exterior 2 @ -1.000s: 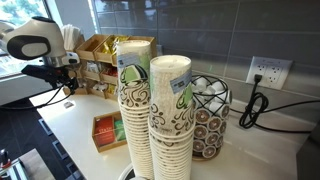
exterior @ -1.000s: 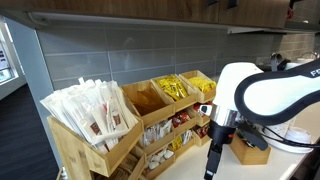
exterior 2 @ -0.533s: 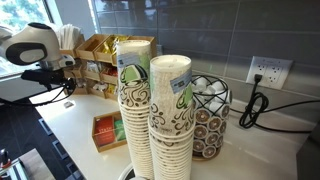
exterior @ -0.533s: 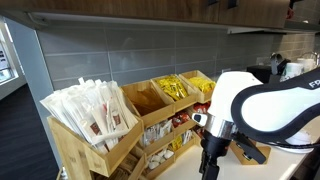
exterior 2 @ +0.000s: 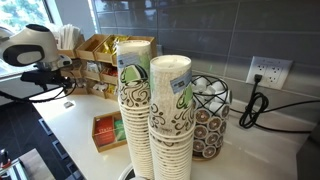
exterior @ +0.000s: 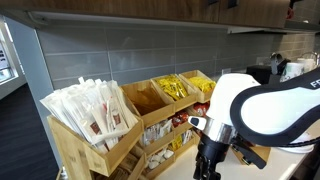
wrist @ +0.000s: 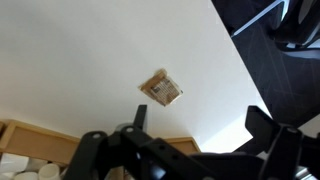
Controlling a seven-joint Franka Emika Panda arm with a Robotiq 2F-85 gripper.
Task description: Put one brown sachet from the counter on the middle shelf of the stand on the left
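Note:
A single brown sachet (wrist: 161, 88) lies flat on the white counter (wrist: 90, 50) in the wrist view. My gripper (wrist: 200, 125) hangs above the counter with its two dark fingers spread wide and nothing between them; the sachet lies beyond the fingertips. In an exterior view the gripper (exterior: 205, 165) hangs low in front of the right end of the wooden tiered stand (exterior: 75, 150). The stand's middle shelf (exterior: 160, 135) holds red and white packets. In an exterior view the arm (exterior 2: 30, 50) is beside the stand (exterior 2: 100, 60).
The stand's top bins hold white stick packs (exterior: 95, 110) and yellow sachets (exterior: 177, 88). Tall stacks of paper cups (exterior 2: 150, 110), a wooden box of sachets (exterior 2: 105, 130) and a pod rack (exterior 2: 210, 115) stand on the counter. The counter edge drops to dark floor (wrist: 260, 40).
The arm has moved along the counter toward the stand and a little lower. The gripper stays open.

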